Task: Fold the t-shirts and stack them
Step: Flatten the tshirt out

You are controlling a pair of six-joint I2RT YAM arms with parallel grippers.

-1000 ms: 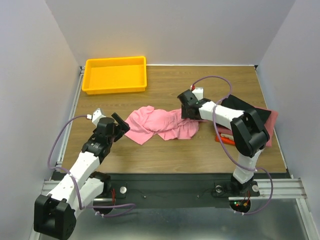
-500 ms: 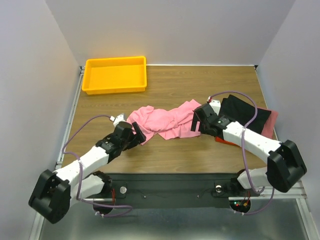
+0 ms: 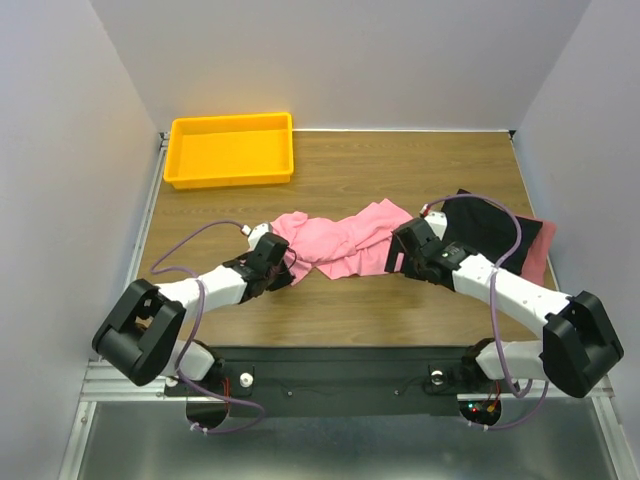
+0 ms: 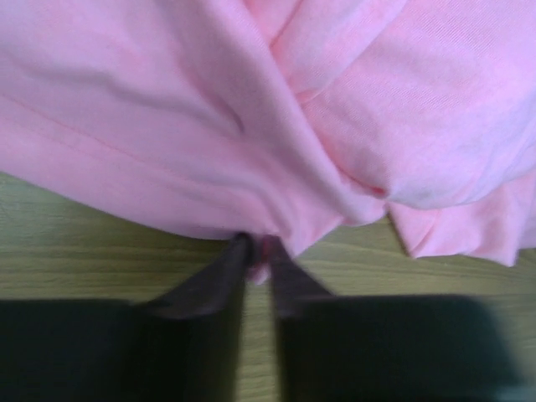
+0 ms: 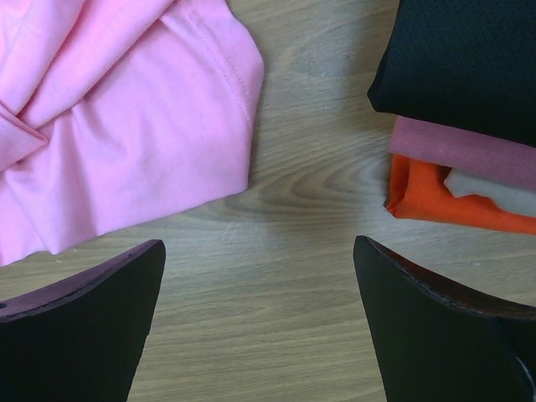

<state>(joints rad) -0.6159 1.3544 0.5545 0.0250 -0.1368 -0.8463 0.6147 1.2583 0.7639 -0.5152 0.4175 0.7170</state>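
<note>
A crumpled pink t-shirt [image 3: 335, 240] lies across the middle of the table. My left gripper [image 3: 284, 267] is at its near left edge, jaws shut on a pinch of the pink hem [image 4: 260, 251]. The open right gripper [image 3: 398, 252] hovers over bare wood, the shirt's right edge [image 5: 126, 159] on one side and a stack of folded t-shirts on the other. That stack has a black one [image 3: 487, 225] on top, then a dusky pink one [image 5: 469, 146], with orange-red [image 5: 452, 205] and beige [image 5: 494, 182] below.
A yellow plastic tray [image 3: 232, 150] stands at the far left of the wooden table [image 3: 350, 300]. White walls close in the table on three sides. Purple cables loop from both arms.
The left arm reached right to the shirt's near left edge and its jaws closed on the hem. The right arm moved toward the table's near edge and now hovers between the shirt and the stack.
</note>
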